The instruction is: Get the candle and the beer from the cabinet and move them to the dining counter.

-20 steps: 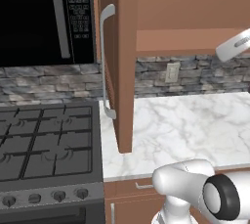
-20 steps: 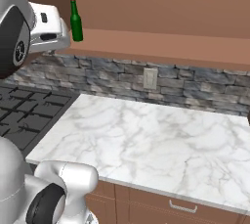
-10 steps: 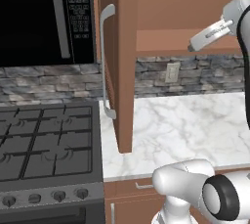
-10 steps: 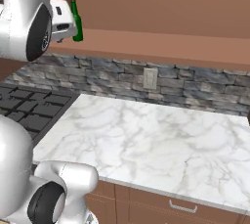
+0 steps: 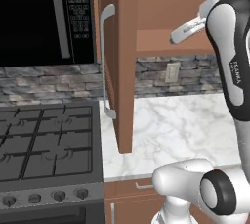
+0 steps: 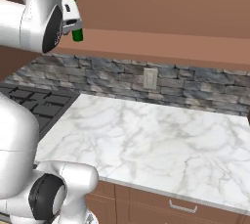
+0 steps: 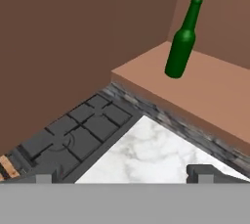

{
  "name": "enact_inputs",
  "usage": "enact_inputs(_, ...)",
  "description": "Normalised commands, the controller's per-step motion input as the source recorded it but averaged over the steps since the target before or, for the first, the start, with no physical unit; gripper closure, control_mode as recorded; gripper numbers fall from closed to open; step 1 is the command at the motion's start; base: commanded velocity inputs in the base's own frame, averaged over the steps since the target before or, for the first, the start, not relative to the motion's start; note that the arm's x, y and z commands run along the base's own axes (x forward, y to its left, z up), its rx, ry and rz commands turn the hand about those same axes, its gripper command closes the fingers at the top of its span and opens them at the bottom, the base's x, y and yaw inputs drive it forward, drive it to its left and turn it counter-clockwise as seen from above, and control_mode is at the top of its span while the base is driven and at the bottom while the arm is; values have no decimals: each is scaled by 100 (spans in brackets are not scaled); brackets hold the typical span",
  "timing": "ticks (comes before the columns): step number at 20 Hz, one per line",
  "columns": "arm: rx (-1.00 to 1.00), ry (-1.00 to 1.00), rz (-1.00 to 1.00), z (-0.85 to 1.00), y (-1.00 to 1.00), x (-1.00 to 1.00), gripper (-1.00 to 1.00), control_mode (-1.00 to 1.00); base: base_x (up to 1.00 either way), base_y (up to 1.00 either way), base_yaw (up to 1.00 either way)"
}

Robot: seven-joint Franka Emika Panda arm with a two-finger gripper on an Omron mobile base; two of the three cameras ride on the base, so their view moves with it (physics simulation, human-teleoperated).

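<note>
While the beer stands upright on the cabinet shelf, the gripper hangs near it, jaws wide.

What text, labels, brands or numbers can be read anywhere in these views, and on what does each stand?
"FRANKA": small light lettering running down the black panel of the robot arm's link in the left base view; any further word is too small to read.
Black microwave's control panel: rows of button labels and a small display, all too blurred to read.
Slim dark green glass bottle with red cap: no label visible.
</note>
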Motion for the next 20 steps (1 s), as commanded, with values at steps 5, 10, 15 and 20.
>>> enact_inputs(5,0,0,1,0,43,75,-100,-100,0,0,0)
enact_inputs(10,7,0,4,0,7,40,-100,-100,0,0,0)
enact_inputs(15,8,0,4,0,0,37,-100,-100,0,0,0)
enact_inputs(20,3,0,2,-6,0,46,-100,-100,0,0,0)
